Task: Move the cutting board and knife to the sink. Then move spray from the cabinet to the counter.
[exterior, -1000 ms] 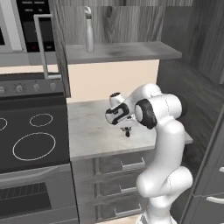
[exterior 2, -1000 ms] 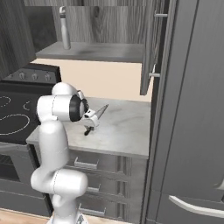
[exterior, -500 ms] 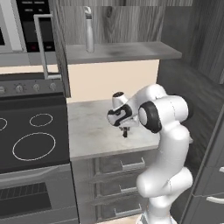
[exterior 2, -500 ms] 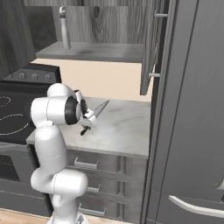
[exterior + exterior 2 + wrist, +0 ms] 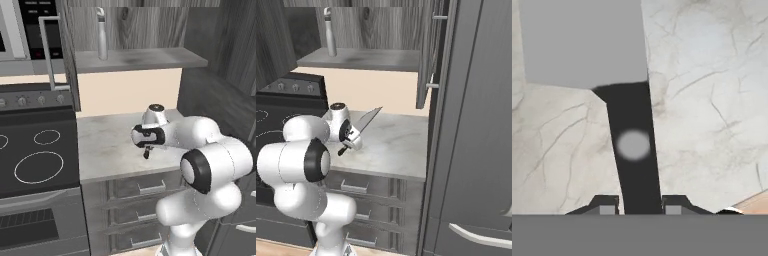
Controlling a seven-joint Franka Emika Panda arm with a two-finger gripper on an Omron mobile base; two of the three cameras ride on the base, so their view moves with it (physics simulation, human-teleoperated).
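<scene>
Spray (image 5: 101,33): upright on cabinet (image 5: 140,59) shelf, far left end.
Claw (image 5: 640,204): clamped on knife (image 5: 632,150) handle, over the marble table (image 5: 107,145).
Right base view: blade (image 5: 369,119) sticks up-right from claw; left base view hides it behind the wrist.
Hand view: handle betw both tips, blade wide at top.
Vs 0.5 s ago: arm swung nearer cams, knife raised.

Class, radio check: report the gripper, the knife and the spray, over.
Gripper shut on knife, held above counter. Spray upright on cabinet shelf. Nothing in the way.
</scene>
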